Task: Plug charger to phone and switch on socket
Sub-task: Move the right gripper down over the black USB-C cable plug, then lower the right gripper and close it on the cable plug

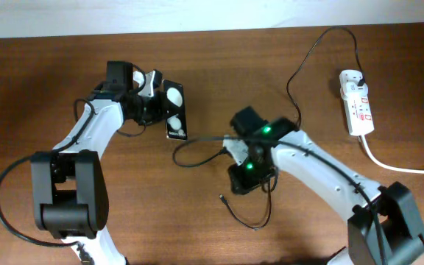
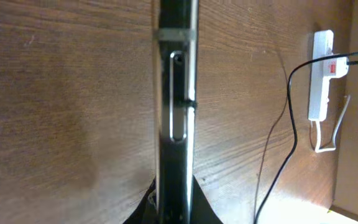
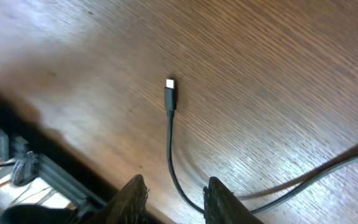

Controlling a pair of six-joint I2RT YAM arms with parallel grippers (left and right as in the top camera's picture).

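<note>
The black phone (image 1: pixel 174 110) is held up off the table at the left, with my left gripper (image 1: pixel 155 103) shut on the middle of its long side. In the left wrist view the phone (image 2: pixel 176 93) runs edge-on up from between the jaws. The charger cable (image 1: pixel 305 57) runs from the adapter (image 1: pixel 361 76) in the white socket (image 1: pixel 358 103) to a plug tip (image 1: pixel 222 197) lying on the table. My right gripper (image 1: pixel 240 184) hovers over that end. In its wrist view the right gripper (image 3: pixel 174 198) is open, the cable (image 3: pixel 170 146) passes between the fingers, and the plug tip (image 3: pixel 170 87) lies beyond them.
The socket's thick white cord (image 1: pixel 403 169) runs off to the right edge. Slack cable loops (image 1: pixel 186 151) lie between the two arms. The table's near edge (image 3: pixel 73 168) is close to the right gripper. The socket (image 2: pixel 321 74) shows at the far right of the left wrist view.
</note>
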